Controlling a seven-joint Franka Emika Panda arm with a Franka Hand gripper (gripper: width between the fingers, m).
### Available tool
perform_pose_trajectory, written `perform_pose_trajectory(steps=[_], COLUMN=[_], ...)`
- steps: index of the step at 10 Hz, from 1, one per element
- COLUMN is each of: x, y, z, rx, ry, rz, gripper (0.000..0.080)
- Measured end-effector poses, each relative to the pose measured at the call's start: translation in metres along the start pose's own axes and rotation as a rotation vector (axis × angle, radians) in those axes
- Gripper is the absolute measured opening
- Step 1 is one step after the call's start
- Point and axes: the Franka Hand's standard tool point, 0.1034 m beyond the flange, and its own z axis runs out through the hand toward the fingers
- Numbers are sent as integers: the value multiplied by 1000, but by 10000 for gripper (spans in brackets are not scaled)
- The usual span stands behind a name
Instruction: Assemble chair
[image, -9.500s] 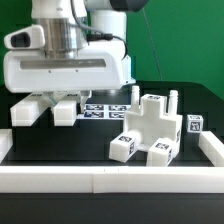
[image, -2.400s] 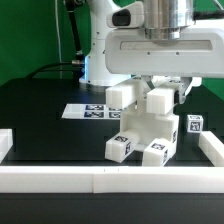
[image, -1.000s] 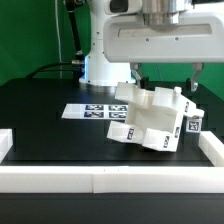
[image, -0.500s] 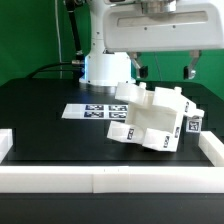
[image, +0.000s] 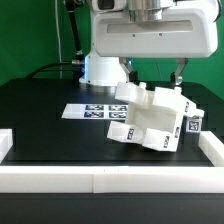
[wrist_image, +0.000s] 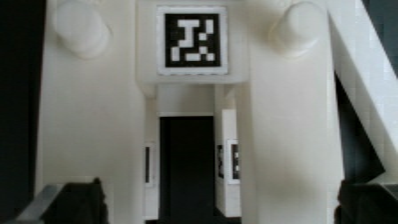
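The gripper (image: 155, 72) hangs with its jaws wide apart and nothing between them. Its fingers (image: 131, 70) are clear of every part. Directly below it the chair (image: 150, 118) lies tipped at an angle on the black table (image: 40, 115). In the wrist view the chair fills the frame, with one tag (wrist_image: 191, 38) facing the camera. Below the gripper, toward the exterior view's right, a small tagged block (image: 196, 124) sits just beside the chair. Toward the exterior view's left lies the marker board (image: 90, 110). The rail (image: 110, 181) runs nearest the camera.
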Motion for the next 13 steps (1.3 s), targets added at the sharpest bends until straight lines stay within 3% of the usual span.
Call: perform_pose_trajectory(steps=[9, 13], x=[11, 28], y=[6, -9], z=[22, 21], rx=[-26, -12], ry=[13, 76], rz=[-5, -18], gripper=[649, 649])
